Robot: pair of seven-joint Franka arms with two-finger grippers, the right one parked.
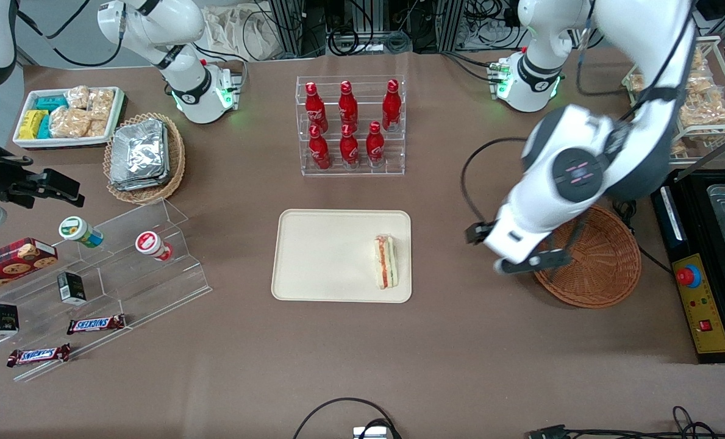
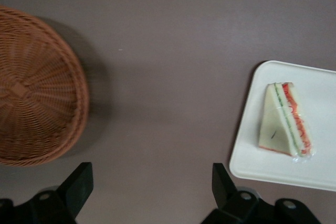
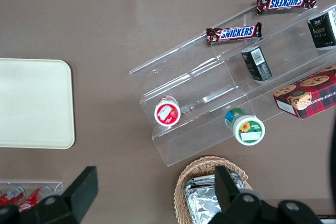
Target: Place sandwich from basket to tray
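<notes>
The sandwich (image 1: 386, 261) stands on edge on the tray (image 1: 313, 256), close to the rim at the working arm's end, its orange-red and green filling stripes facing up; in the wrist view the clear-wrapped wedge (image 2: 286, 120) sits near a corner of the tray (image 2: 252, 161). The basket (image 1: 600, 268) rests on the table (image 1: 362, 366) well apart from the tray, toward the working arm's end, with nothing in the part that shows. The hand (image 1: 524, 263) hangs above the table between tray and basket, overlapping the basket's rim in the front view. Its two black fingers (image 2: 79, 182) are spread wide with nothing between them, only bare brown table below. Farther from the front camera than the tray stands a clear rack of red bottles (image 1: 350, 125)
</notes>
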